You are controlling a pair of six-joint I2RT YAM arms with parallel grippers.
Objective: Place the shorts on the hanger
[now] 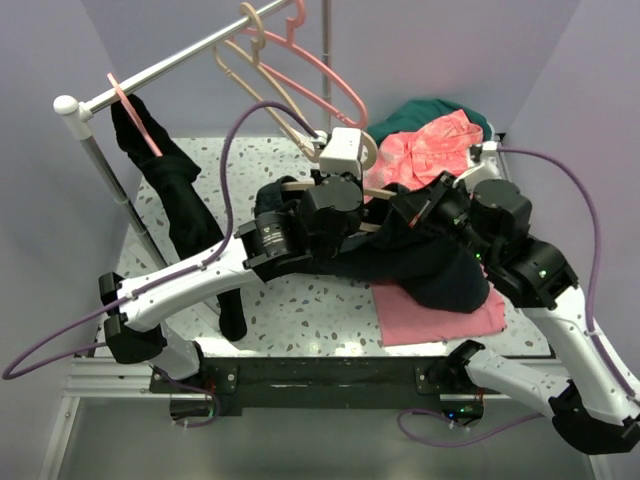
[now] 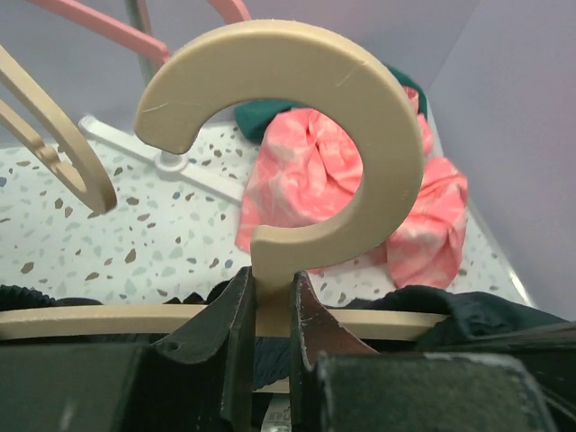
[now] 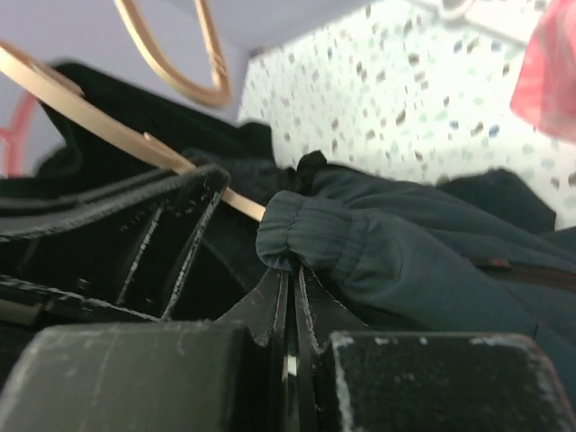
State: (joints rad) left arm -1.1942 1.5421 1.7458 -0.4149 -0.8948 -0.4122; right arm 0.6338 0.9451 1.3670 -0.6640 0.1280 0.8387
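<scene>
The beige hanger [image 1: 372, 152] is held up over the middle of the table, its rounded hook [image 2: 360, 99] upright in the left wrist view. My left gripper [image 2: 270, 281] is shut on the hanger's neck just below the hook, above the shoulder bar. The dark shorts [image 1: 430, 265] lie bunched under and to the right of the hanger. My right gripper [image 3: 295, 268] is shut on the ribbed waistband of the shorts [image 3: 360, 238], close beside the hanger's bar [image 3: 108, 121]. From above, my right gripper [image 1: 410, 215] sits right of my left gripper [image 1: 335, 190].
A metal rail [image 1: 180, 55] at the back left carries pink hangers [image 1: 320, 85], another beige hanger [image 1: 270, 90] and a long black garment [image 1: 170, 190]. A coral cloth [image 1: 430, 145] on teal cloth [image 1: 420, 110] lies back right. A folded pink cloth [image 1: 440, 310] lies under the shorts.
</scene>
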